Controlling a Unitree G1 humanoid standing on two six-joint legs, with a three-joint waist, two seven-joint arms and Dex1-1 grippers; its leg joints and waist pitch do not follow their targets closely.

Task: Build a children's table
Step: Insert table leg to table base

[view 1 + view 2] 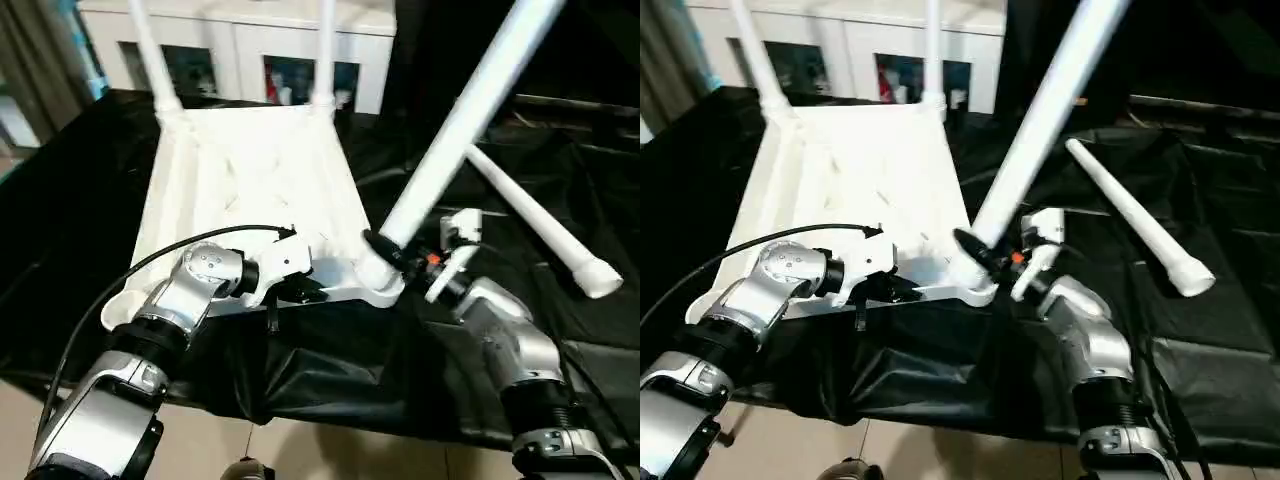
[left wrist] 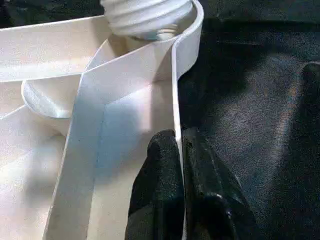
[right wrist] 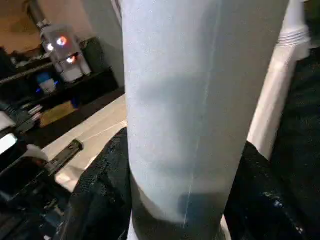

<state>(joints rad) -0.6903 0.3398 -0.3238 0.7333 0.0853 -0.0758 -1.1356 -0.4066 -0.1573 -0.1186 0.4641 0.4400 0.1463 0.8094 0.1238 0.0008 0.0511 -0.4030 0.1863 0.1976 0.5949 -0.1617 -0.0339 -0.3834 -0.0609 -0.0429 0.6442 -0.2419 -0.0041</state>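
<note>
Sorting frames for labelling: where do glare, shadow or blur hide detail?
Left eye view: tabletop underside glares, ribs washed out. Left wrist view: rim sharp, black cloth dim. Right wrist view: leg close, blurred and shaded.

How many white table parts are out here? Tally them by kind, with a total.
Tabletop, upside down on the black work table: 1
Legs standing in the far corner sockets: 2
Leg held by the right gripper at the near corner socket: 1
Loose leg lying on the black cover: 1
Total: 5
</note>
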